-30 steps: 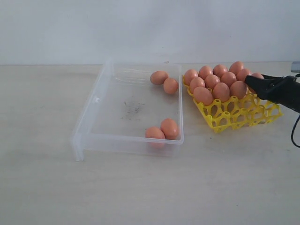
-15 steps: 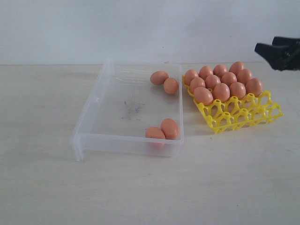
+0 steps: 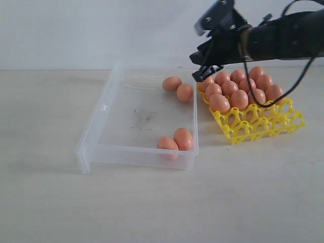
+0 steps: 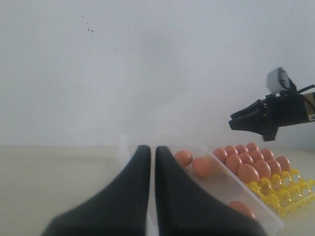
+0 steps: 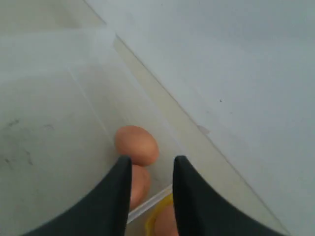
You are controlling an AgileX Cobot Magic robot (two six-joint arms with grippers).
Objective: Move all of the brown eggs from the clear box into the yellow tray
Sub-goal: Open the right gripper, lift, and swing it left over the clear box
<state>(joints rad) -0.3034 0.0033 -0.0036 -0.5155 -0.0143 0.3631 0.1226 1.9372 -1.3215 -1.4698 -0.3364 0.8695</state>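
Note:
The clear box (image 3: 135,154) holds two brown eggs (image 3: 171,83) at its far right corner and two more (image 3: 183,138) at its near right corner. Beside it on the right, the yellow tray (image 3: 255,127) carries several eggs (image 3: 239,98) in its back rows. My right gripper (image 3: 198,68) hangs open above the gap between the box's far corner and the tray, with nothing between its fingers. In the right wrist view the far pair of eggs (image 5: 137,144) lies just beyond the gripper (image 5: 151,161). My left gripper (image 4: 153,149) is shut and empty, out of the exterior view.
The pale table (image 3: 212,202) runs up to a white wall (image 3: 76,30) behind the box. The tray's front cups (image 3: 273,124) stand without eggs. The right arm's cable (image 3: 283,76) hangs over the tray's eggs.
The right gripper has lifted off the tray's right end, leaving an egg there. It has swung left to above the box's far right corner.

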